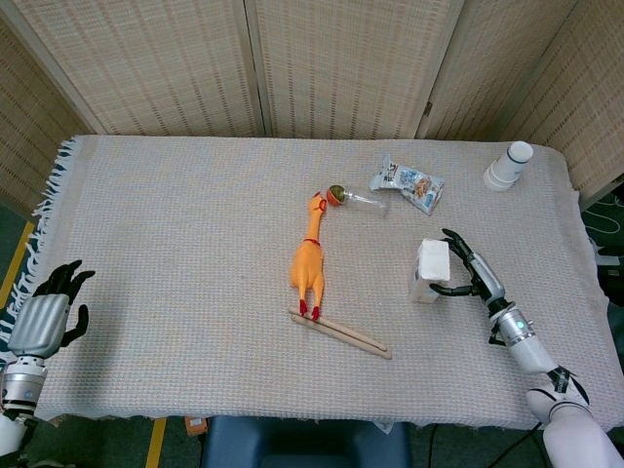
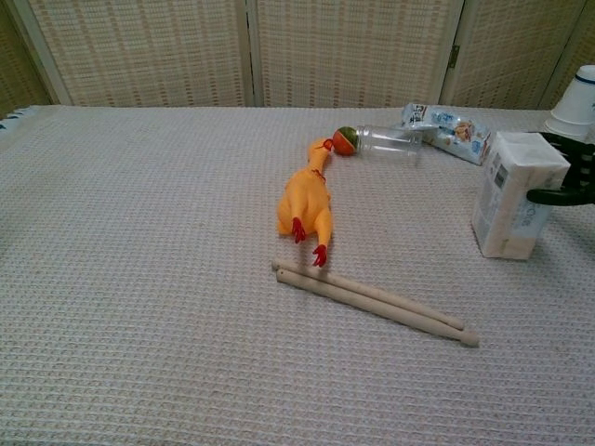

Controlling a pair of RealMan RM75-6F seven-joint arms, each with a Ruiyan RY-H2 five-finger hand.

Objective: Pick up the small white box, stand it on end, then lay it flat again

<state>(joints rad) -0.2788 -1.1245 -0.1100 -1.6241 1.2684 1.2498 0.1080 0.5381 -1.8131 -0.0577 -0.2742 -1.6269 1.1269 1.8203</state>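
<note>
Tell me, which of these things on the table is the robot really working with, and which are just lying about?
Part of the job:
- small white box, standing on end, tilted
- right hand, holding the box

Just lying about:
- rubber chicken
- two wooden sticks
- clear plastic bottle
- snack packet
- white paper cup
- left hand, idle at the table's edge
</note>
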